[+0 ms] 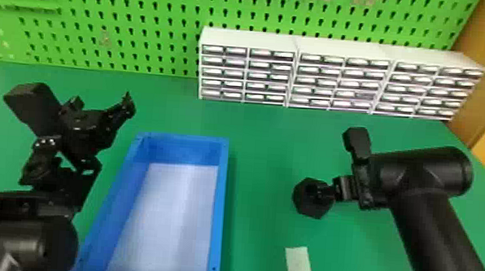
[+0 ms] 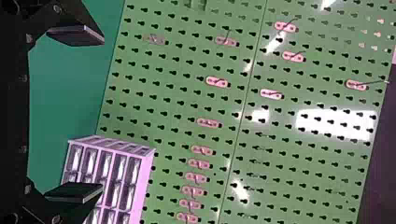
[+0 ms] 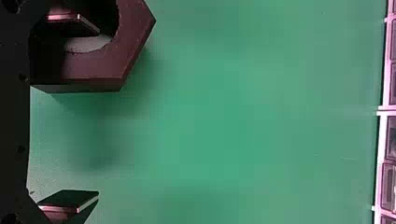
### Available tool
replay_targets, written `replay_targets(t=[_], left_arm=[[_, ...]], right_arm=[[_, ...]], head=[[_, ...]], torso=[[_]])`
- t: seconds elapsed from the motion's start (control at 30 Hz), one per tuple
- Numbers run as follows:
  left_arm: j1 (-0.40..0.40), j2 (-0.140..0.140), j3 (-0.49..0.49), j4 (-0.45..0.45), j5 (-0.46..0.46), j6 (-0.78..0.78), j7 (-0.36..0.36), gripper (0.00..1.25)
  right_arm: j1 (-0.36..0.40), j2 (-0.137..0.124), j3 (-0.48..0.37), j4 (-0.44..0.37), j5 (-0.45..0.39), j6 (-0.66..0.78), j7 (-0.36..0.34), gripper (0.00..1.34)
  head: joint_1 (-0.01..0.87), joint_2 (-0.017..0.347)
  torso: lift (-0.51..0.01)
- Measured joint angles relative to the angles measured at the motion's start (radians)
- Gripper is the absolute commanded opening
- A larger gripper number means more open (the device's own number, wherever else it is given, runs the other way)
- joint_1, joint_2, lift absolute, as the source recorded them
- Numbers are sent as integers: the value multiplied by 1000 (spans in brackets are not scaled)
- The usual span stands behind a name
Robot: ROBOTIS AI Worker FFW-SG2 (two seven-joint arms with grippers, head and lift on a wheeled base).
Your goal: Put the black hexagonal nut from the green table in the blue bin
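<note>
Left gripper (image 1: pixel 80 136): beyond the bin's left side, jaws spread wide, grasping nothing.
Blue bin (image 1: pixel 220 192): on the green counter (image 1: pixel 265 147), just right of the left jaws and well apart from the right ones.
Green pegboard (image 1: pixel 141 60): upright behind the counter, ahead of both pairs of jaws.
White strip (image 1: pixel 301 267): on the counter, nearer the robot than the right jaws.
Black nut (image 1: pixel 306 207): at the left-hand jaw of the right gripper, right of the bin; its hole shows around that jaw, though whether the jaw goes in or touches the nut cannot be told.
Drawer cabinets (image 1: pixel 331 80): white, in a row against the pegboard, ahead of the right jaws.
Right gripper (image 1: pixel 348 188): jaws wide apart, unclenched, the nut at one side.
</note>
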Motion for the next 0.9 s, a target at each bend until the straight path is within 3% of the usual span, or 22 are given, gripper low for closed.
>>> replay_targets(t=[0.23,0.37,0.47,0.57,0.9], left_arm=[[0,0,0,0,0,0,0,1077],[0,0,0,0,0,0,0,1077],[0,0,0,0,0,0,0,1077],[0,0,0,0,0,0,0,1077],[0,0,0,0,1,0,0,1077]], right_arm=[[1,-1,0,0,0,0,0,1249],[1,-1,0,0,0,0,0,1163],[1,-1,2,0,0,-1,0,966],[1,-1,5,0,0,-2,0,684],[1,-1,18,0,1,-7,0,376]], head=[[692,9],[692,9],[692,9],[692,9],[692,9]], torso=[[-97],[-97],[-97],[-97],[-97]])
